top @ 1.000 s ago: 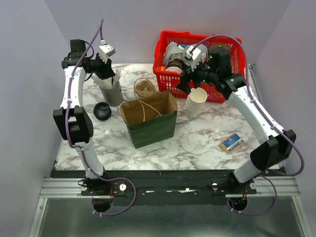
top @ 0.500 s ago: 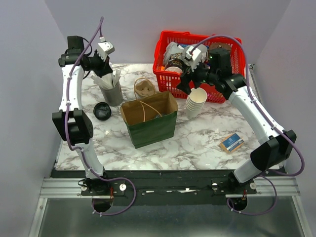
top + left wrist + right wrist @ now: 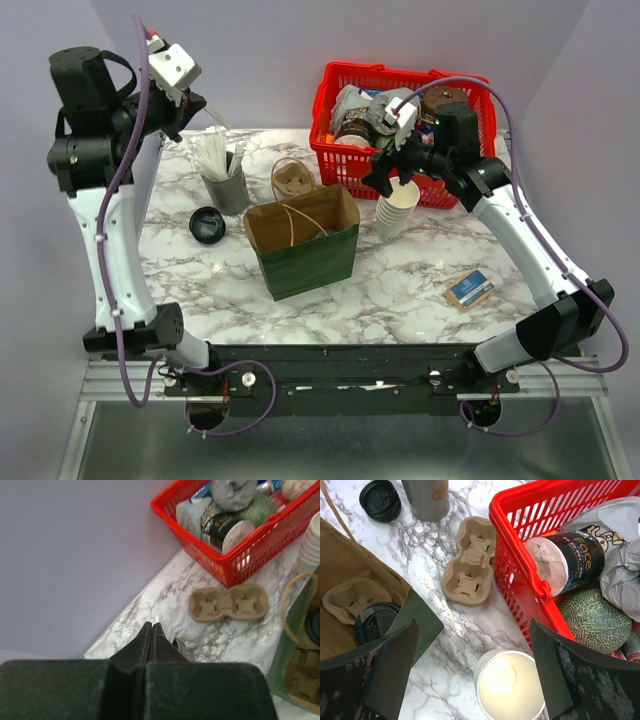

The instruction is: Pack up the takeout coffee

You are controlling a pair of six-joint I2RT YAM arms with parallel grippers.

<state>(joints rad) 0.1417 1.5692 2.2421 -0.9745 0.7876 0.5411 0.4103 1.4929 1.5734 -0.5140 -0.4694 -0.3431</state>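
Top external view: at far left the left gripper (image 3: 151, 635), now pinched shut, is lifting high off the stirrer holder (image 3: 226, 182). A lidded coffee (image 3: 372, 622) is sitting in the green bag (image 3: 305, 262). The wide-open right gripper (image 3: 472, 630) is hovering over stacked cups (image 3: 399, 205), so packing is continuing.

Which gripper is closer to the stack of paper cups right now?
Right. The right gripper hangs open just above the cup stack; the left gripper is raised far off at back left.
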